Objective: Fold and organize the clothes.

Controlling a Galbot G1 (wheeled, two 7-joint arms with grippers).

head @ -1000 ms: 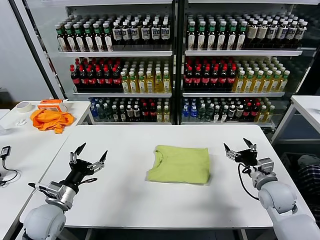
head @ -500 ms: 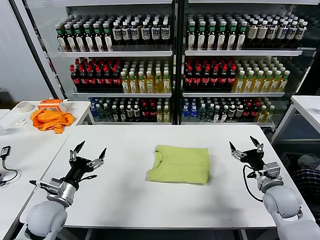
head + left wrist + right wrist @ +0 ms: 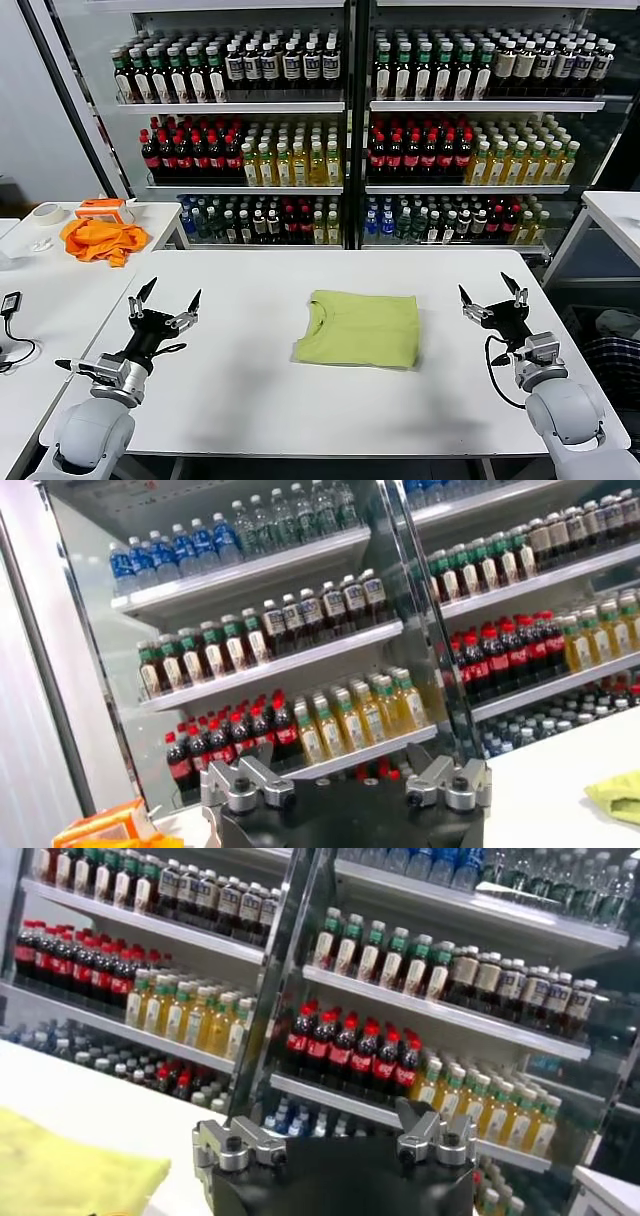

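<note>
in the middle of the white desk (image 3: pixel 260 400) the lime-green t-shirt (image 3: pixel 358 328) is lying folded into a neat rectangle, its neckline showing at the end nearer the robot's left and its plain side facing up. nothing is touching it. the left gripper (image 3: pixel 162 306) is hovering over the desk's left part, well apart from the shirt, and its fingers (image 3: pixel 143 293) are standing spread wide and pointing up and away, holding nothing. the right gripper (image 3: pixel 490 296) is hovering near the desk's right edge, also well apart from the shirt, with its fingers (image 3: pixel 512 286) likewise spread and holding nothing. in the left wrist view a corner of the shirt (image 3: pixel 617 796) is showing on the desk surface beyond that gripper's base; in the right wrist view a larger patch of the shirt (image 3: pixel 70 1174) is lying on the desk beside that gripper's base. on a second desk (image 3: pixel 150 215) at the far left an orange cloth (image 3: pixel 100 240) is sitting in a crumpled heap, with a roll of tape (image 3: pixel 46 213) near it. behind both desks, glass-fronted coolers (image 3: pixel 345 120) are standing full of bottled drinks in rows.
</note>
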